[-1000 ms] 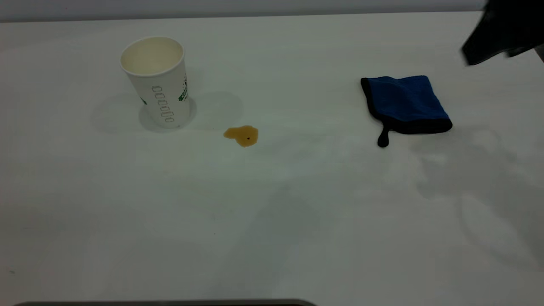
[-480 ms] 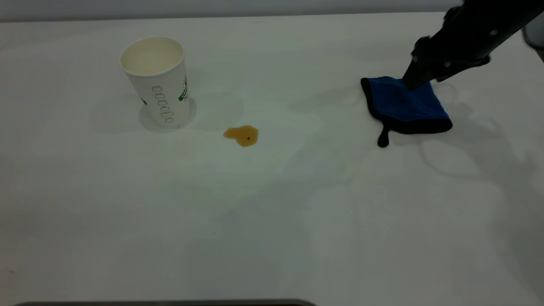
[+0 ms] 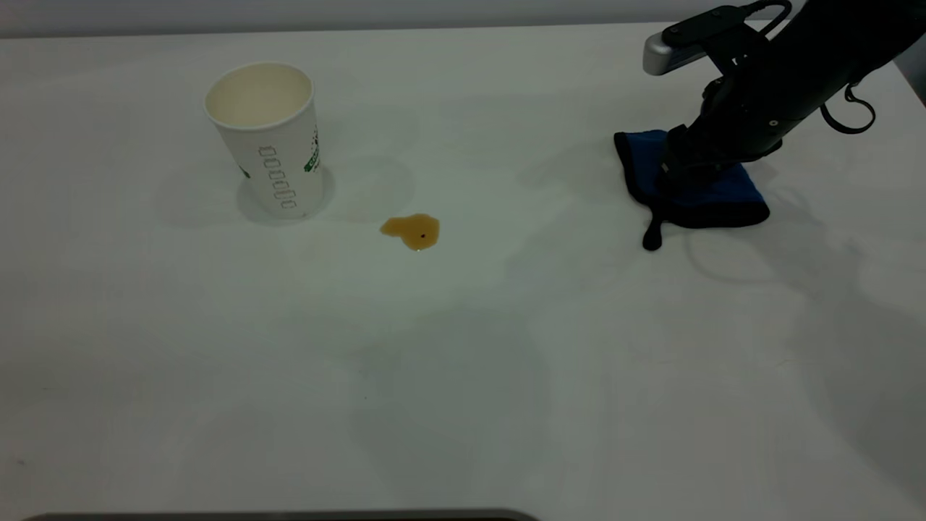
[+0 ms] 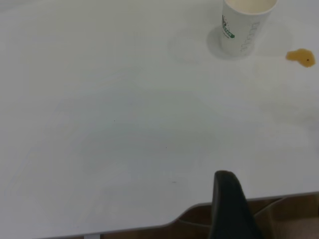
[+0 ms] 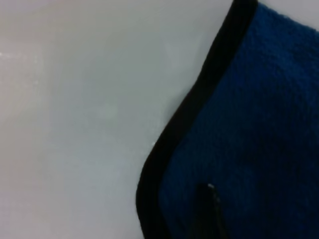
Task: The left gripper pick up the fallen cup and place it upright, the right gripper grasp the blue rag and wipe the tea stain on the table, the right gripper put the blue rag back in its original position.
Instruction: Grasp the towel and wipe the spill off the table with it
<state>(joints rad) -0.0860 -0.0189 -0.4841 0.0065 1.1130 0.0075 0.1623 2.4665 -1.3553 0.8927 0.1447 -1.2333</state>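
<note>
White and smooth, the large plain tabletop (image 3: 463,376) fills the exterior view. The white tapered paper cup (image 3: 266,137) with green lettering and a row of small grey rectangles stands upright at the far left, cream inside showing. Just beside its base, apart from it, sits the small amber-brown tea blotch (image 3: 411,231), glossy, with a tiny dark speck. Over on the right, the black right gripper (image 3: 676,174), silver-grey module above it, is down on the deep-blue plush rag (image 3: 712,189), a rough square with black edging and a short black tail strap. How wide its fingers stand cannot be told. Only the right wrist view shows the rag's (image 5: 249,139) fuzzy pile and thick black border against bare table. The left wrist view takes in the cup (image 4: 245,25) and stain (image 4: 301,57) from afar, plus the table's (image 4: 124,149) rounded edge and one dark finger of the left gripper (image 4: 230,209); its opening cannot be told either.
</note>
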